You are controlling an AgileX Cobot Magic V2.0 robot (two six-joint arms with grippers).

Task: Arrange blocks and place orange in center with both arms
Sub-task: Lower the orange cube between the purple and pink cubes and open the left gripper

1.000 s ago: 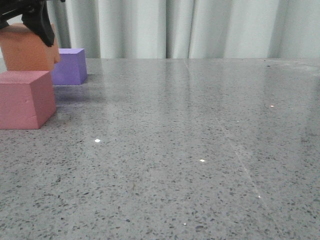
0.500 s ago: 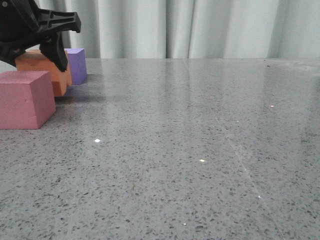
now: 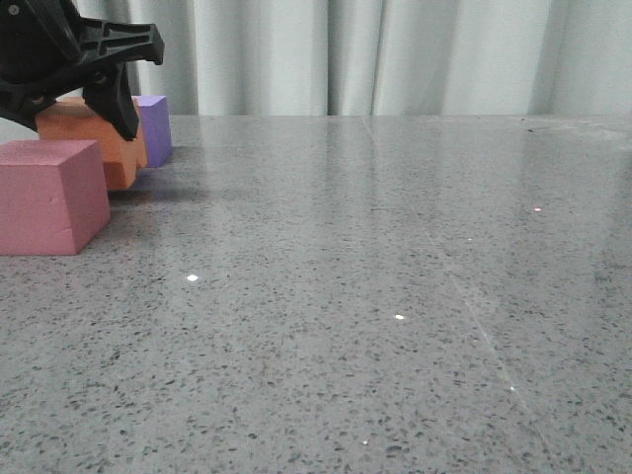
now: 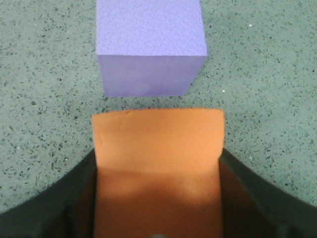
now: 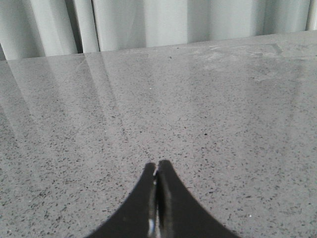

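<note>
Where the far left corner of the table appears in my front view, the orange cube (image 3: 91, 140) sits low between the pink-red cube (image 3: 49, 197) in front and the purple cube (image 3: 155, 128) behind, so the three form a short row running away from the camera; whether its base touches the surface I cannot tell, since the pink-red cube hides it. The left gripper (image 3: 74, 74) comes down over the orange cube from above, one black finger on each side face. My left wrist view confirms the hold: the left gripper (image 4: 157, 198) has its fingers (image 4: 247, 193) pressed against the two opposite flanks of the orange cube (image 4: 158, 148), pinching it. Just beyond it in that view stands the purple cube (image 4: 148, 44), apart from the orange one by a narrow strip of bare surface, its pebbled top face lit. The speckled grey stone table (image 3: 375, 296) stretches to the right, with a pale pleated curtain (image 3: 395, 54) behind its far edge. My right wrist view shows the right gripper (image 5: 157, 171) with its two dark fingertips pressed together on nothing, hanging above the table (image 5: 198, 109).
</note>
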